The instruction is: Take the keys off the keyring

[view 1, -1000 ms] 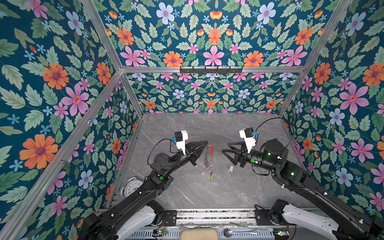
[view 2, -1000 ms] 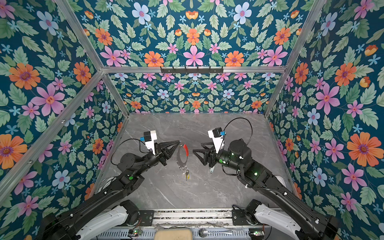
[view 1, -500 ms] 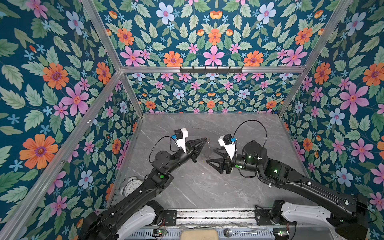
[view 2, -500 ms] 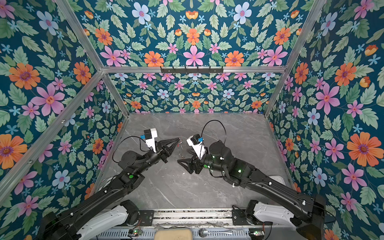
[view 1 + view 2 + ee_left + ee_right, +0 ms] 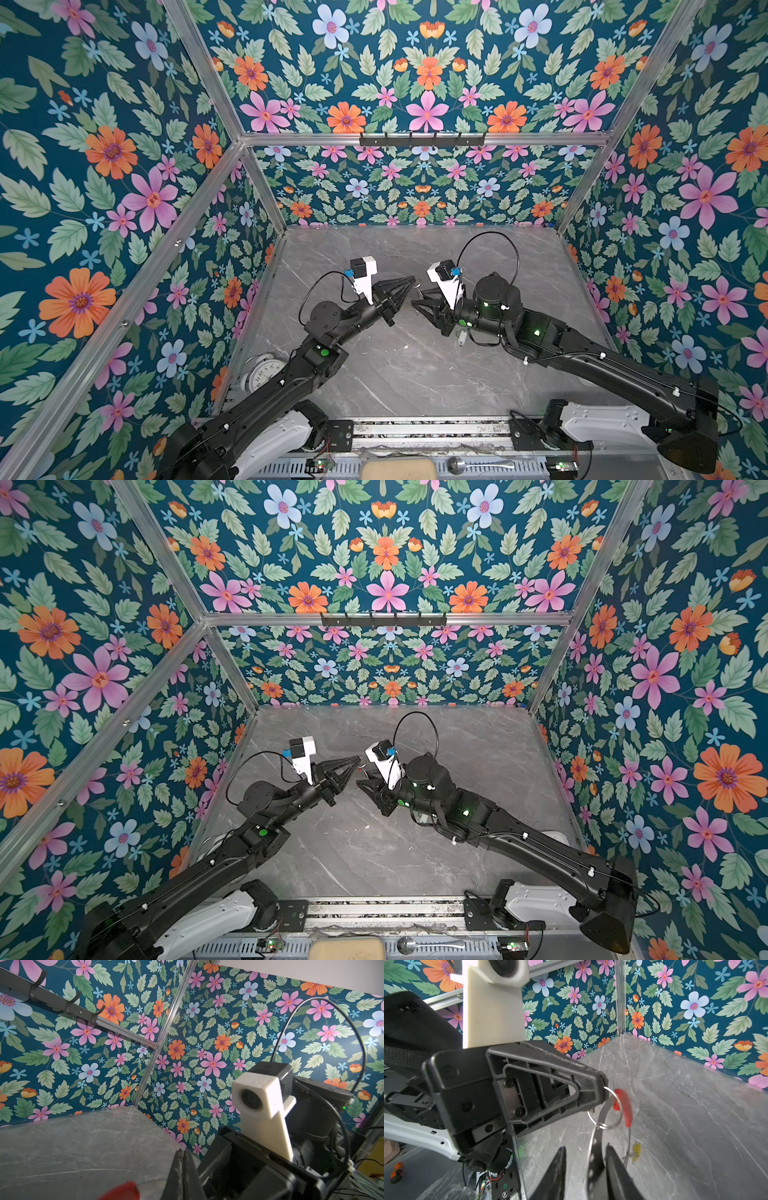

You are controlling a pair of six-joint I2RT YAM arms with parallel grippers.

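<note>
Keyring [image 5: 623,1103] lower part runs off picture edge by right jaws; yellow-tagged key [image 5: 636,1148] blurred, small.

**Left arm** [image 5: 307,365]: extended from the near-left base toward the centre, with the elbow raised and the forearm angled up and to the right.

**Left gripper** [image 5: 410,281]: jaws fully closed, tips clamped on the keyring [image 5: 626,1109].

**Right arm** [image 5: 602,361]: extended from the near-right base toward the centre, with the forearm low and pointing left.

**Right gripper** [image 5: 417,300]: jaws partly apart, one finger [image 5: 557,1169] on each side of the keyring band. A gap is visible at that finger.

**Relative pose:** the two gripper tips face each other, just beside one another. The right tip sits slightly lower in both top views.
</note>
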